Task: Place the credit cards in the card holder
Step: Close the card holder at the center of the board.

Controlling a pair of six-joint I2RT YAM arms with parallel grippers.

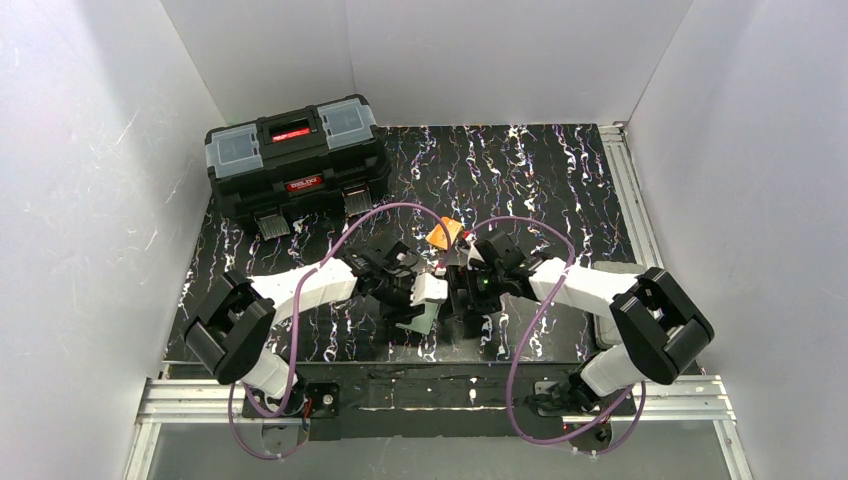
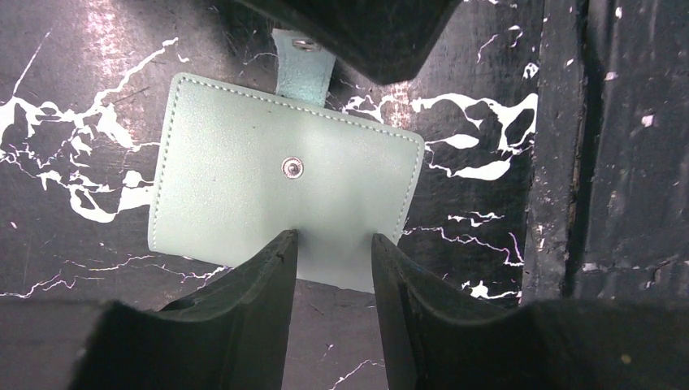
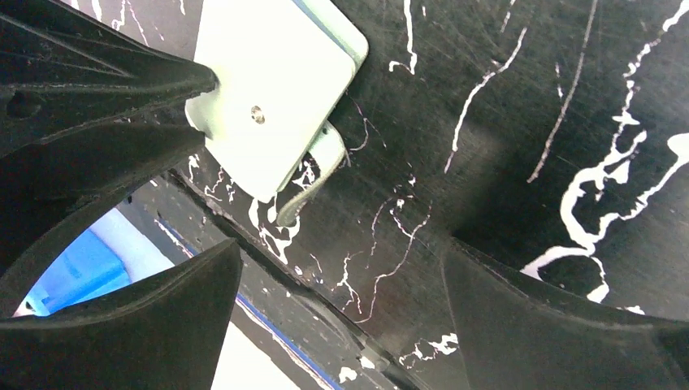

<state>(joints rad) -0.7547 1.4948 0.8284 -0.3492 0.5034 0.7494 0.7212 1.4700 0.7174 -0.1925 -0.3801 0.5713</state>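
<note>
The left tool (image 2: 333, 238) is parted over the mint-green card holder (image 2: 236, 183), the right tool (image 3: 341, 252) spread wide. The toolbox (image 1: 296, 170) label is unreadable.

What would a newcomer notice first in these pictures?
The mint-green card holder, its snap tab undone, stands out against the black, white-veined table at the tips of the left tool. In the top view an orange card shows at the table's centre, and a black toolbox sits far left.

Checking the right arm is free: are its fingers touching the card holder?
Apart. Right wrist view shows black table between the card holder and both open fingers.
</note>
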